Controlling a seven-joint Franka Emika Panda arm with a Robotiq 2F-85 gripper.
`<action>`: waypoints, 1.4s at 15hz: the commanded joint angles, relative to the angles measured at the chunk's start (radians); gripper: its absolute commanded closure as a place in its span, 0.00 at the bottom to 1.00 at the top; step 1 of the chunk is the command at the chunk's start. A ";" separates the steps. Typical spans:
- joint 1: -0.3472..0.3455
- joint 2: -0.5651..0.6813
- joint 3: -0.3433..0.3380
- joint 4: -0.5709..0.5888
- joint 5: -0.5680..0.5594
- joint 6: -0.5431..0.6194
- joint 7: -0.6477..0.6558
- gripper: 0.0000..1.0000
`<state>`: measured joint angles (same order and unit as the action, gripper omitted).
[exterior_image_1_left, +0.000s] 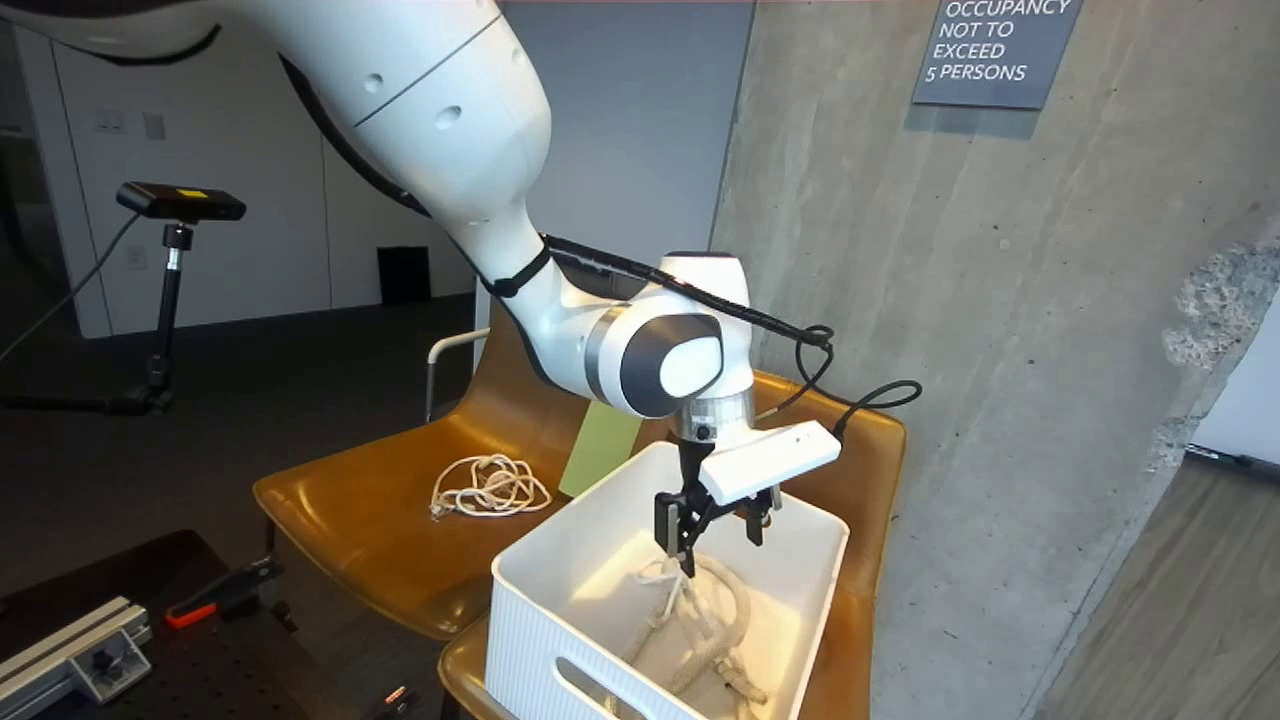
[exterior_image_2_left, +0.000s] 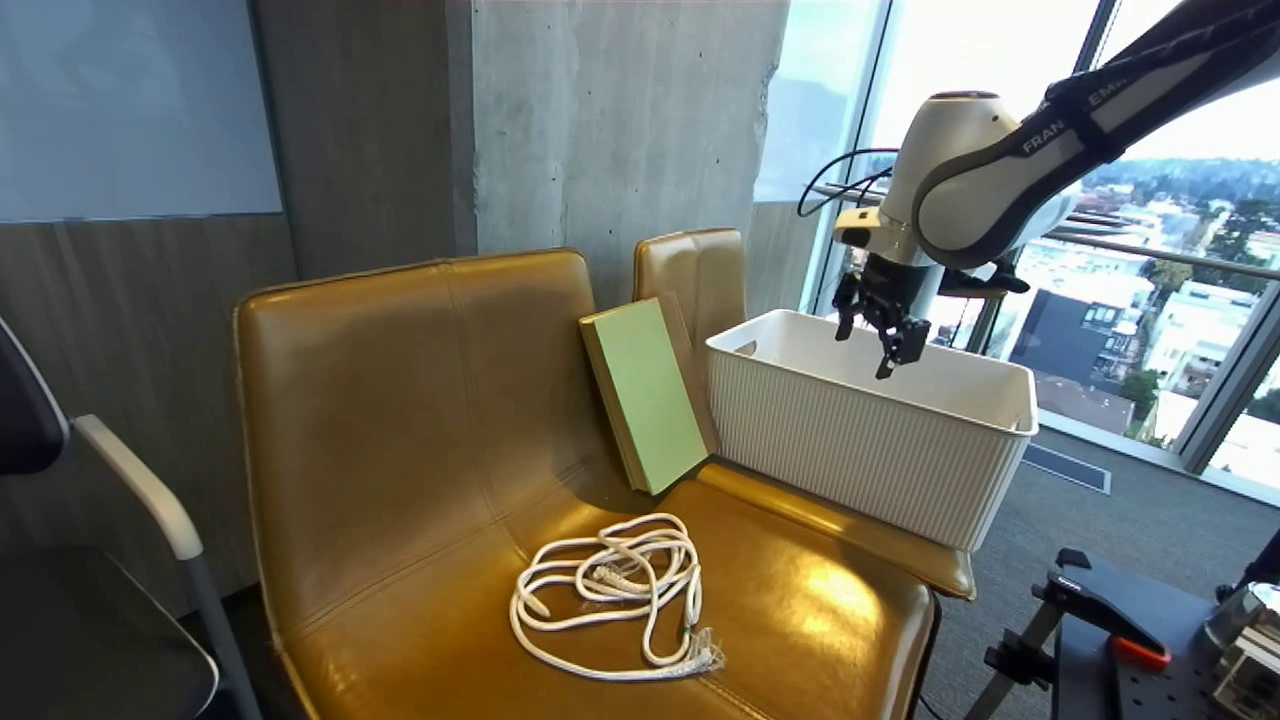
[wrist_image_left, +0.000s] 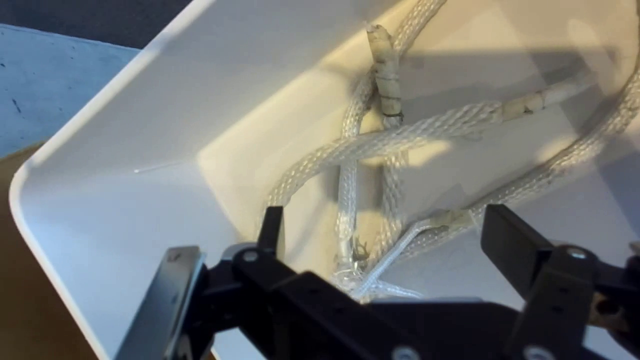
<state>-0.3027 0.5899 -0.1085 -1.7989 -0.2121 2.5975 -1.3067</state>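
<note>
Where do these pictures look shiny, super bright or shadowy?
Wrist view: gray shadows and bright patches in the white bin, around the rope. In an exterior view: white glare in the top of the window, and shiny reflections on the brown seat.

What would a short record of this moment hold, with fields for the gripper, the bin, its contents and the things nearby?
Gripper: open, holding nothing
Bin: white, ribbed outside, below the gripper, standing on a brown chair
Contents: braided rope, pale, overlapping itself, some ends wrapped; number of pieces unclear
Next chair: also brown, with a loosely coiled white cord, frayed at an end, on its seat
Green block: tilted, between the cord and the bin
Wall sign: occupancy limit of 5 persons
</note>
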 joint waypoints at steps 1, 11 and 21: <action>0.004 0.070 -0.037 0.050 -0.022 0.059 0.077 0.00; 0.053 0.171 -0.081 0.038 -0.124 0.121 0.277 0.00; 0.055 0.242 -0.098 0.053 -0.189 0.113 0.375 0.00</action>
<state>-0.2523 0.8029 -0.1916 -1.7744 -0.3717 2.6981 -0.9637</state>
